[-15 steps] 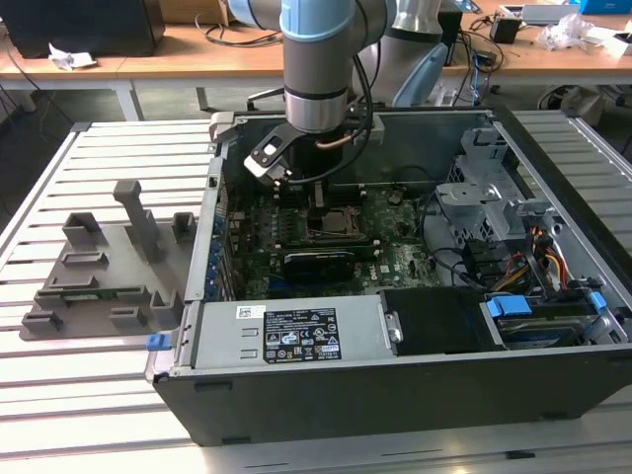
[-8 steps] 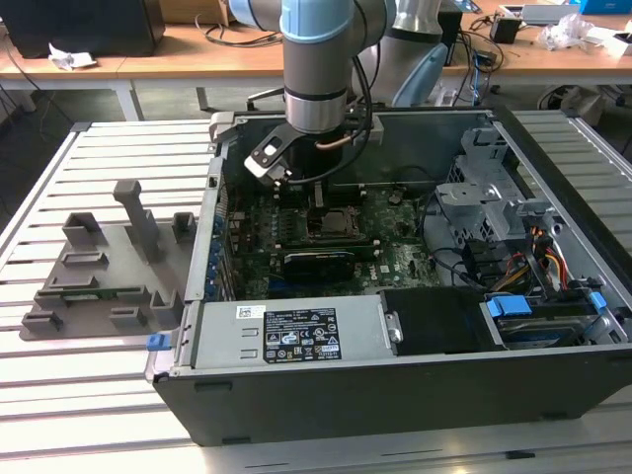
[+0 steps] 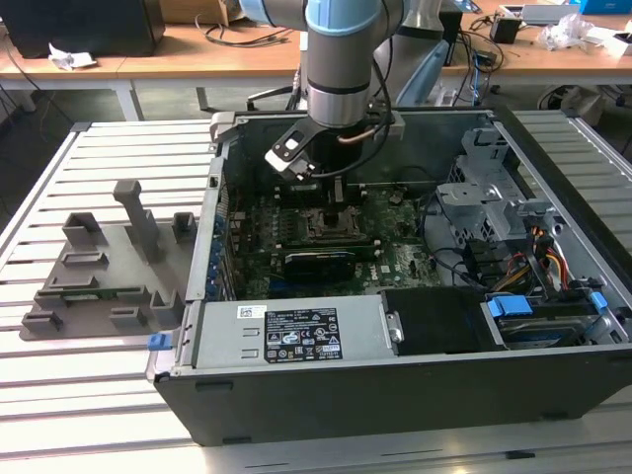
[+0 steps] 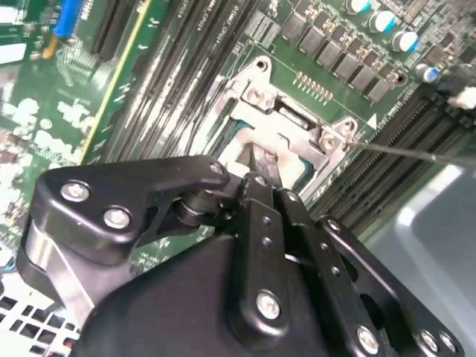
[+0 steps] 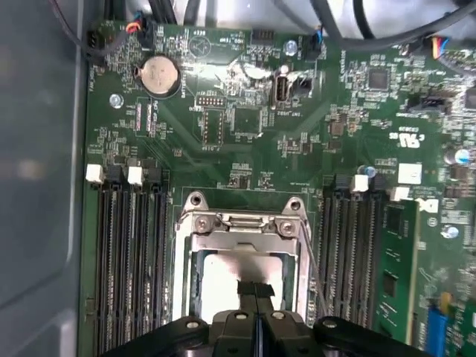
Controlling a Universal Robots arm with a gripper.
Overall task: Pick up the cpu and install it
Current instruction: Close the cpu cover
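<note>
As the frames stand, you have the arm reaching into the open computer case [image 3: 395,375] at the centre of the exterior view, with the gripper [image 5: 255,286] directly over the socket [image 5: 242,223] on the green board [image 5: 245,126]. The chip [image 5: 223,275] lies flat inside the socket's metal frame, its silvery top showing in both wrist views. The jaws are closed against each other and hold nothing; their tips sit at, or just above, the chip's top face, though contact cannot be confirmed. Judged from this, the pick-up is done and the installing step is in hand, at the seating stage. Any further motion calls for a straight, gentle vertical path, since the frame sits close around the chip and a sideways drag could shift it. Count: one arm, one gripper, one chip, one socket, one case, one grey fixture [image 3: 99,267] at the exterior view's left, one coin battery [image 5: 158,74], and two banks of memory slots [image 5: 126,253] flanking the socket.
</note>
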